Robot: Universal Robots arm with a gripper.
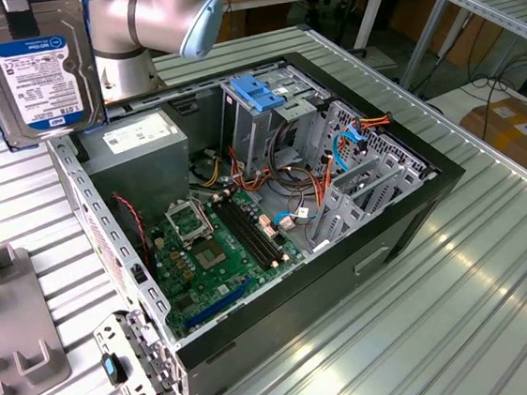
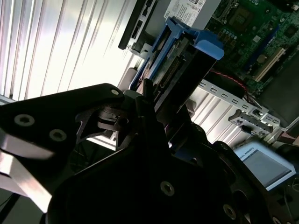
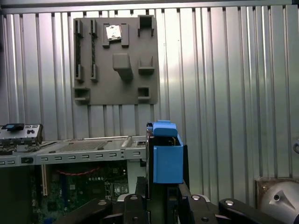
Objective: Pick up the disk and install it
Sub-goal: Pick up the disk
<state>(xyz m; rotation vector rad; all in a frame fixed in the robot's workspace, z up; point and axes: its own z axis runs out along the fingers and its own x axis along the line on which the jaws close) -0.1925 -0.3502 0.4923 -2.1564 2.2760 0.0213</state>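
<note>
The disk, silver-black with a white and dark-blue label and a blue carrier frame, hangs upright in the air at the exterior view's upper left, above and beside the far left corner of the open computer case. My gripper grips it from above. In the second wrist view the dark fingers clamp the disk edge-on. In the first wrist view the blue carrier end stands out past the gripper, beside the case's edge.
Inside the case are a metal drive cage with a blue top, a grey power-supply box, a green motherboard and loose cables. A grey fixture plate lies on the ribbed metal table at the exterior view's left.
</note>
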